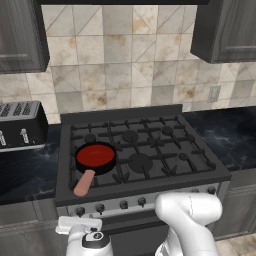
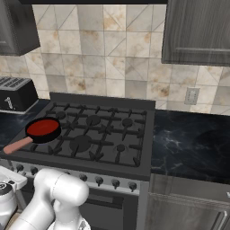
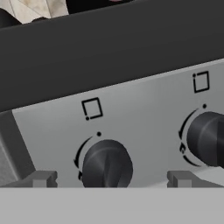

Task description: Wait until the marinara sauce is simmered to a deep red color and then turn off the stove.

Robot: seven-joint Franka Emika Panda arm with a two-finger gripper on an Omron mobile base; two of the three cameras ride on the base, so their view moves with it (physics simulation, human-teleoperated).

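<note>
From the left base view, the stove (image 1: pixel 145 150) stood against the tiled wall, and the marinara sauce (image 1: pixel 95 155) sat deep red in a small black skillet (image 1: pixel 95 167) on the front left burner, its tan-pink handle (image 1: pixel 84 183) pointing toward the knob strip. A toaster (image 1: pixel 20 123) rested on the dark counter to the left.

In the right base view the sauce (image 2: pixel 42 128) lay in the same pan, at the stove's (image 2: pixel 103 134) near left corner.

Through the hand view, the gripper (image 3: pixel 111 180) hung just before a dark knob (image 3: pixel 106 165) on the silver strip, fingertips (image 3: pixel 41 179) spread wide on either side, touching nothing. A second knob (image 3: pixel 205 138) sat to the right.
</note>
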